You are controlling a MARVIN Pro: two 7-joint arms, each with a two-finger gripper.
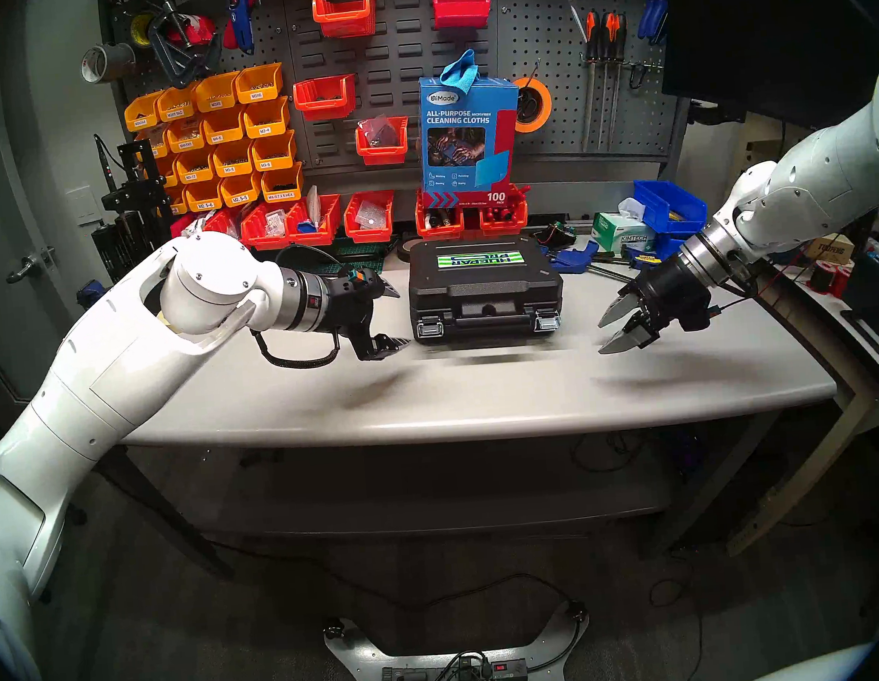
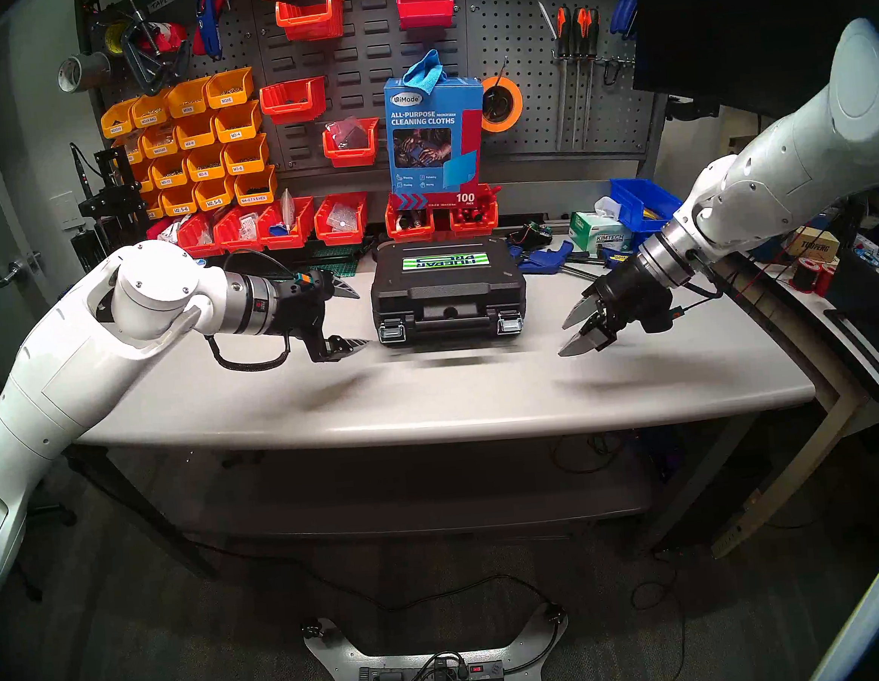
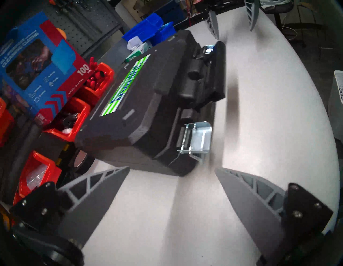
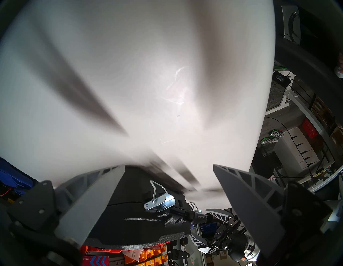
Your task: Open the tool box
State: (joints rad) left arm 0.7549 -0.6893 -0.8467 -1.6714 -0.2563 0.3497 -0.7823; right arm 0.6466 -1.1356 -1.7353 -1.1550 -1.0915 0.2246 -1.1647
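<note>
The black tool box [image 1: 483, 292] [image 2: 446, 292] lies flat mid-table with its lid down, green-white label up and handle toward me. Two silver latches, the left latch [image 1: 428, 329] and the right latch [image 1: 547, 319], sit on its front. In the wrist views both the left latch [image 3: 197, 137] and the right latch [image 4: 160, 201] are swung out, wire loops free. My left gripper [image 1: 399, 318] [image 2: 361, 317] [image 3: 172, 169] is open and empty just left of the case's front corner. My right gripper [image 1: 602, 337] [image 2: 563, 339] [image 4: 169, 165] is open and empty a short way right of it.
A blue cleaning-cloths box [image 1: 468, 135] stands on red bins [image 1: 370, 217] behind the case. A blue clamp [image 1: 575, 258], a tissue box [image 1: 623, 236] and a blue bin [image 1: 671, 209] crowd the back right. The grey table [image 1: 484, 397] shows bare surface in front.
</note>
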